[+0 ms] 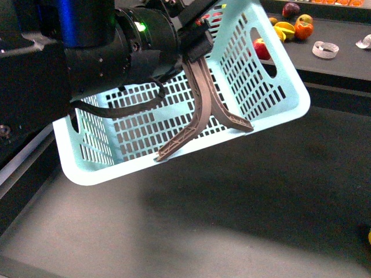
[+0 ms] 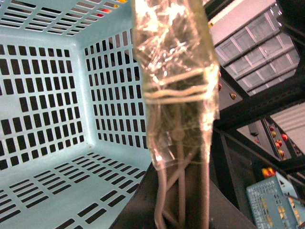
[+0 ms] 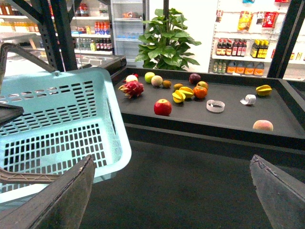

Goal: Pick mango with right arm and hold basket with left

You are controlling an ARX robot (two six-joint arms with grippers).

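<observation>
Basket takes up much of the frame: light-blue, seen from inside, with slotted walls and floor meeting at a corner. Handle sits right against the lens, wrapped in crinkled clear tape with pale bands round it. Grey-brown strands run out from under the wrap. Beyond the basket: dark beams and pale ceiling panels. Farther off, a second slotted basket. Small red and orange fruit nearby, blurred.

front view: even overhead light; a soft, broad shadow lies on the dark floor under the basket, and the left arm is underexposed. left wrist view: taped handle blurred, glaring. right wrist view: bright, sharp background; right gripper's fingers soft.
</observation>
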